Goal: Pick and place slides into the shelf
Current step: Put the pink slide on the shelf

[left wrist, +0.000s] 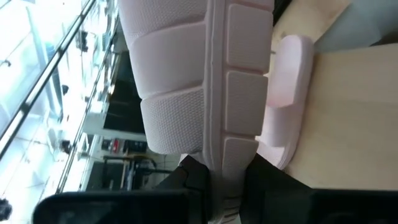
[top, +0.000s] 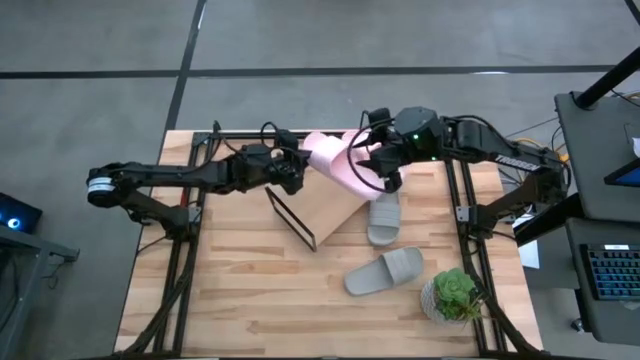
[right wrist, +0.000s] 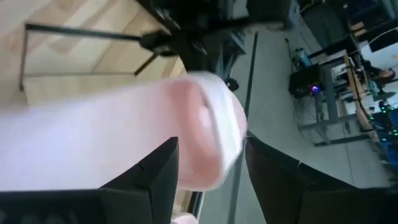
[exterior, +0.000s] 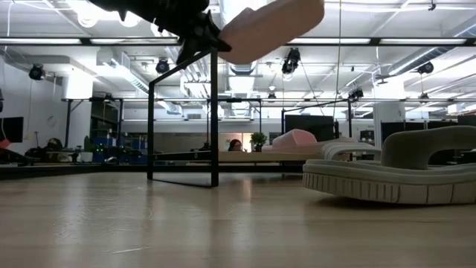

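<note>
My left gripper (top: 297, 168) is shut on one pale pink slide (top: 322, 148), held in the air over the far left end of the shelf (top: 325, 215), a slanted light-wood board on a black wire frame (exterior: 214, 112). The second pink slide (top: 352, 175) lies on the board's far part. My right gripper (top: 385, 175) is open at that slide. In the right wrist view its fingers (right wrist: 155, 177) stand on either side of the slide's rounded end (right wrist: 211, 137), with a gap on one side. Two grey slides (top: 384, 218) (top: 385, 270) lie sole-down on the tabletop. My left gripper pinches the lifted pink slide between its two fingers at one end of the sole (left wrist: 214, 171), coming level from the table's left. The slide is clear of the shelf and sticks out past the fingers, tilted up at its free end (exterior: 297, 15).
A small potted plant (top: 455, 295) stands at the table's near right corner. One grey slide sits just off the shelf's right edge, the other nearer the front edge. The near left of the tabletop (top: 230, 290) is bare wood. Black frame rails run along both table sides.
</note>
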